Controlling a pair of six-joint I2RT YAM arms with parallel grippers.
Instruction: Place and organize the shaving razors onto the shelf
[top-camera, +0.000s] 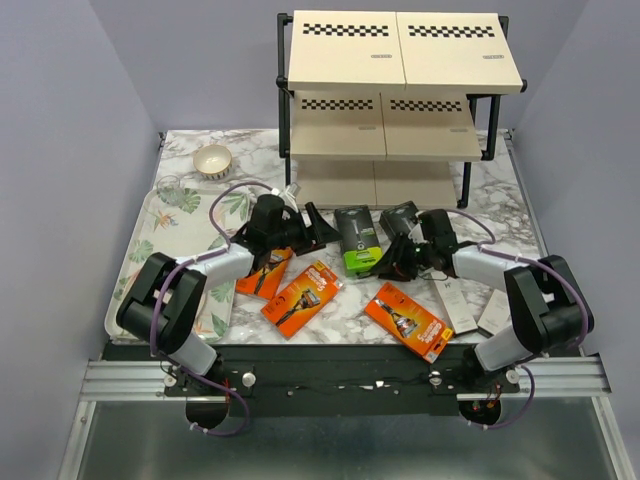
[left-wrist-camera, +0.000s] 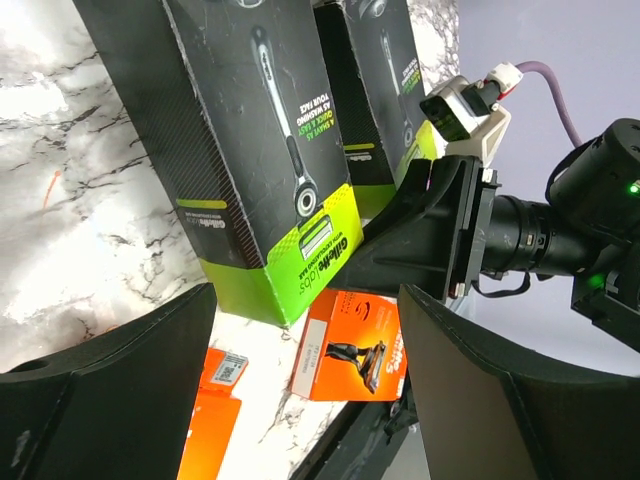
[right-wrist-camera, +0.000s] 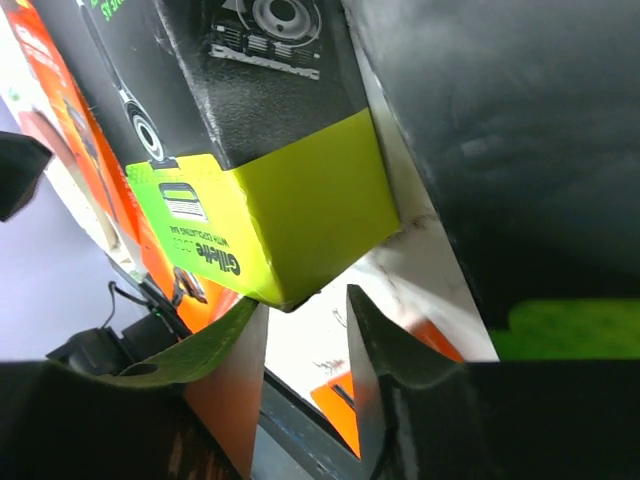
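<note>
Orange packs (top-camera: 300, 297) three, black packs (top-camera: 356, 238) two.

orange packs (top-camera: 268, 275) (top-camera: 300, 297) (top-camera: 408, 320) 3 | black-lime packs (top-camera: 355, 240) (top-camera: 399, 216) 2 | white boxes (top-camera: 455, 300) (top-camera: 494, 312) 2 | shelf (top-camera: 400, 50) 1 | tray (top-camera: 150, 250) 1 | bowl (top-camera: 212, 160) 1

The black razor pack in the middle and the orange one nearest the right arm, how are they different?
The black pack has a lime-green end; the orange pack is mostly orange. The black pack lies almost straight, while the orange pack lies slanted. Both are flat boxes lying on the marble table.
</note>
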